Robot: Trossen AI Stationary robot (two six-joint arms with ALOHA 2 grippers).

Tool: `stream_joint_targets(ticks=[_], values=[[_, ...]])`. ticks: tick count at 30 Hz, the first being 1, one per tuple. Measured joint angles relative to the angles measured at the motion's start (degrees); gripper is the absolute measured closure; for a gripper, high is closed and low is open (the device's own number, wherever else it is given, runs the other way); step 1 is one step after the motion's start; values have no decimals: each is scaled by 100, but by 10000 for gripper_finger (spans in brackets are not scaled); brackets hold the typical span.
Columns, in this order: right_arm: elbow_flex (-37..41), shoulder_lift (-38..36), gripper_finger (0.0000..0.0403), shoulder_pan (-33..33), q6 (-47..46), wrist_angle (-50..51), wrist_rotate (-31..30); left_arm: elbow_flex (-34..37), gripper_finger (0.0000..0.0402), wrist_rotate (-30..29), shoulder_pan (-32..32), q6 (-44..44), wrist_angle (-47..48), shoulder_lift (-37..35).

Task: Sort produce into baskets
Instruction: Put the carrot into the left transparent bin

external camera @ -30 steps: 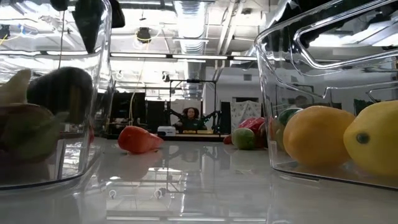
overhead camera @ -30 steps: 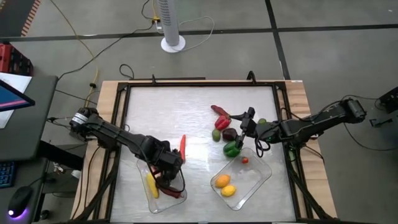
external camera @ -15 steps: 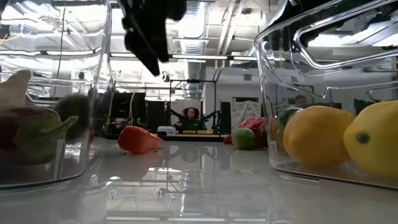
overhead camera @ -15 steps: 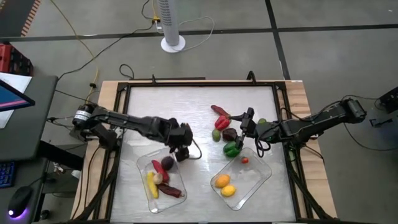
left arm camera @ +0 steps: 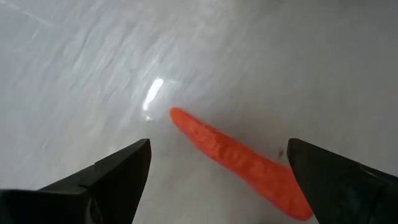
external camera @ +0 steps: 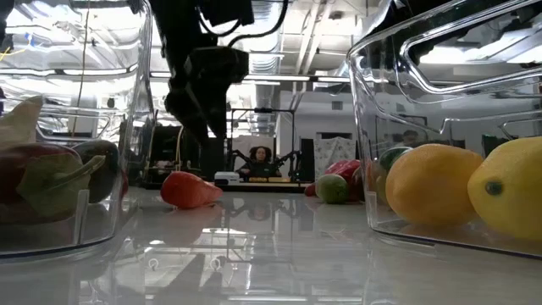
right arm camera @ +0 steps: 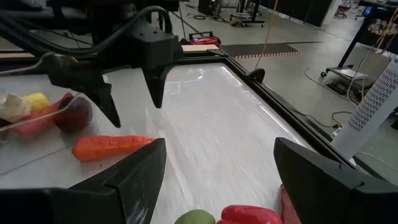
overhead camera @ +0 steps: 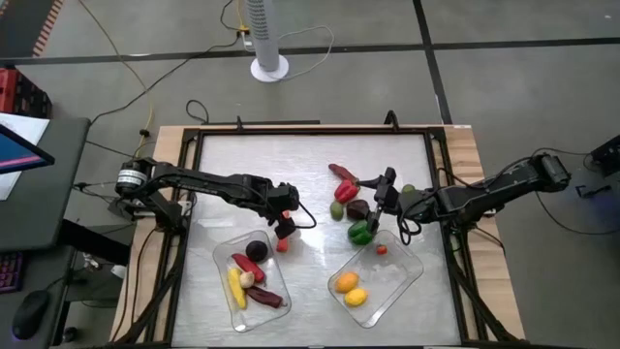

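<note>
The left gripper (overhead camera: 285,221) hangs wide open right above the orange carrot (overhead camera: 283,243) lying on the table just beside the left basket (overhead camera: 225,258), apparently lined up to grasp it, while the right gripper (overhead camera: 381,199), fingers parted and empty, waits over the remaining produce (overhead camera: 351,202) near the right basket (overhead camera: 409,274).

We see the left gripper (right arm camera: 130,93) poised (fingers spread) just above the orange carrot (right arm camera: 109,147) beside a basket (right arm camera: 25,155).
</note>
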State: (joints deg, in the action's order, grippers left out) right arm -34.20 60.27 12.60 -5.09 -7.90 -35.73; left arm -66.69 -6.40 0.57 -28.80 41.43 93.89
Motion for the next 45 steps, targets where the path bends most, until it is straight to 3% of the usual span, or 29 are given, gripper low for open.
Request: stream_joint_targets(ticks=[9, 17, 32, 36, 45], values=[[0, 0, 79, 0, -52, -2, -1, 354, 40, 301, 362, 54, -511, 22], [0, 0, 79, 0, -53, 42, -4, 364, 40, 846, 442, 285, -560, 654], [0, 0, 78, 0, -52, 63, -17, 346, 43, 912, 434, 491, -450, 1083], [0, 0, 78, 0, -52, 76, -16, 341, 75, 868, 436, 557, -436, 1092], [0, 0, 78, 0, -52, 80, -17, 154, 194, 916, 467, 571, -158, 1060]])
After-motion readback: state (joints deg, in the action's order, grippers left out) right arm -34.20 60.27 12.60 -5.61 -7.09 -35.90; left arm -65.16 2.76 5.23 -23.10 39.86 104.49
